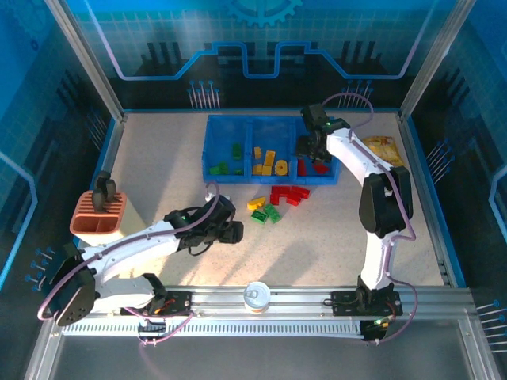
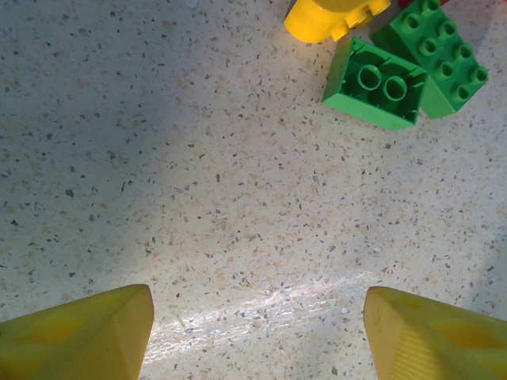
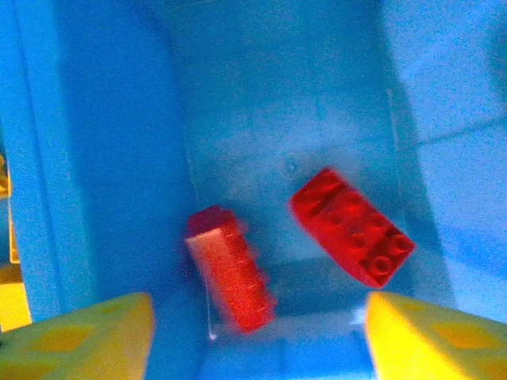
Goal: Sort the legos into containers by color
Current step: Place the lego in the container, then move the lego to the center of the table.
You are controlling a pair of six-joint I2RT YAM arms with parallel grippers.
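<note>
A speckled beige surface (image 1: 166, 166) sits inside blue, circuit-patterned wall panels (image 1: 158, 39), seemingly translucent, framed by silver metal posts (image 1: 85, 62); soft glare marks its near side

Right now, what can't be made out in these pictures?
- Top view: the right pincer covers part of the right compartment, so its bricks can't be counted.
- Right wrist: one red brick is blurred, studs unreadable.
- Left wrist: the yellow brick is cut off by the top edge.

Bare desk (image 2: 238, 198) runs open between the spread jaws of the left gripper (image 2: 257, 332) up to two green legos (image 2: 376, 83) and a yellow lego (image 2: 329, 16), while two red legos (image 3: 352, 226) and blue compartment walls (image 3: 47, 158) hem in the right gripper (image 3: 257, 332).
</note>
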